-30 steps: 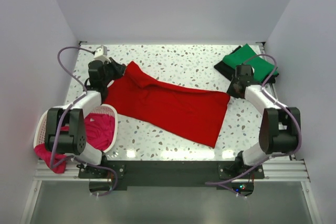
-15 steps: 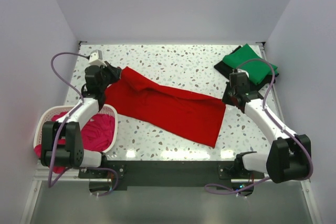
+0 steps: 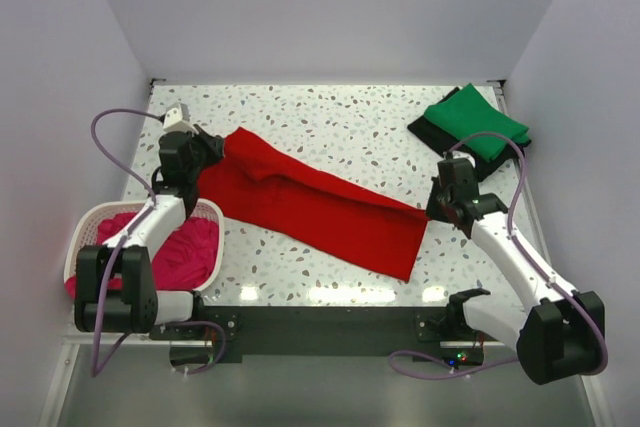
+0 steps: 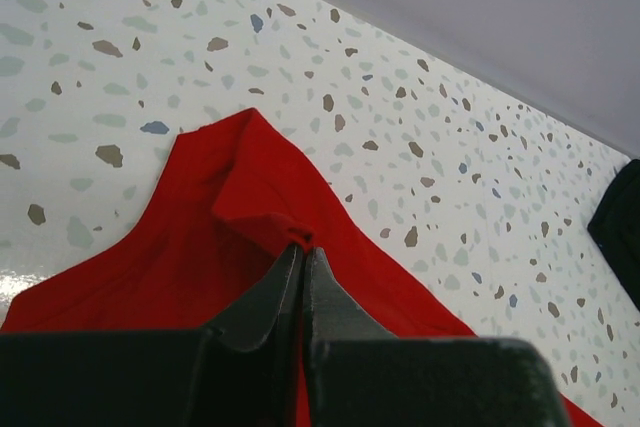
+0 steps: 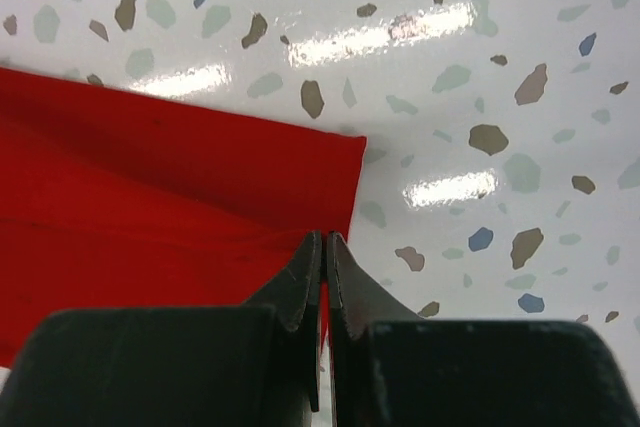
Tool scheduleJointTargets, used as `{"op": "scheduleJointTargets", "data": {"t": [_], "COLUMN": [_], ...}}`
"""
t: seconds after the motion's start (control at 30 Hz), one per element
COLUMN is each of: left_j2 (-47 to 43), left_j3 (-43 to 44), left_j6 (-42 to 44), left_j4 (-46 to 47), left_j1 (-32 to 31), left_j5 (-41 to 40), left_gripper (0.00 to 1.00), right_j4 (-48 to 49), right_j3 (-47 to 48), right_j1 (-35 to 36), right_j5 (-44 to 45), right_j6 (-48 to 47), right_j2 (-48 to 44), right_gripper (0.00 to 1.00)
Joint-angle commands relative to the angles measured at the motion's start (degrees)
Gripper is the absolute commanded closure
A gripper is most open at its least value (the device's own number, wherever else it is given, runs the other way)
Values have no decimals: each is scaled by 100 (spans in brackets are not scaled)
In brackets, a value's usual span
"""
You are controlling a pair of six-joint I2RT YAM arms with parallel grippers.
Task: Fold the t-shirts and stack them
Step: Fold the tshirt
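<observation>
1. Out past the left tool's outer side sits the white lattice basket (image 3: 82, 232) at the near-left edge of the surface (image 3: 345, 117). The magenta-pink t-shirt (image 3: 195, 247) is heaped inside it, and some cloth hangs over the near rim.
2. On to the left tool (image 4: 303, 244): its jaws are pinched tight together, clamping a small raised fold of the red t-shirt (image 3: 320, 212) right at the tips. A peaked corner of red cloth lies just beyond those tips.
3. Between the two tools, the red t-shirt runs as a long diagonal band across the speckled surface. It is held at both ends, and its middle lies down on the surface with a few soft ridges.
4. Now the right tool (image 5: 324, 239): its jaws are closed to a sliver with red cloth caught between them. They grip the shirt's edge just beside its square corner. Bare surface lies ahead of the tips and to their right.
5. Beyond the right tool, in the far right corner, the green t-shirt (image 3: 475, 119) lies folded on top of the black t-shirt (image 3: 423, 130). The black one's near edge is close to the tool.
</observation>
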Motion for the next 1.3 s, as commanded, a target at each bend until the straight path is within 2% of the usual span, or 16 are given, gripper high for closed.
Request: {"op": "scheduleJointTargets", "data": {"t": [0.0,0.57,0.6,0.67,0.7,0.83,1.07,1.27], "left_j2": [-316,-906,-897,-897,-888,-862,-792,-713], "left_j3": [-125,-731,-766,-784,-793,-793,-784,-776], "left_j6": [79,44,52,61,61,105,158,175], "left_j4": [0,-140,-140,-131,-131,-131,-131,-131], "left_j1": [69,69,69,69,69,69,69,69], "left_j5": [-190,-278,-278,-269,-269,-278,-357,-357], "left_gripper": [100,100,100,100,100,100,100,100], "right_j4": [-159,-519,-588,-659,-729,-896,-669,630], "right_j3": [-191,-236,-218,-209,-192,-69,81,291], "right_j1": [109,803,838,943,1022,1190,1505,2840], "right_j5": [34,516,534,561,578,631,552,578], "right_j6": [22,453,471,550,576,682,743,867], "right_j2": [-222,-135,-135,-196,-240,-451,-373,136], "right_gripper": [100,100,98,84,71,57,55,56]}}
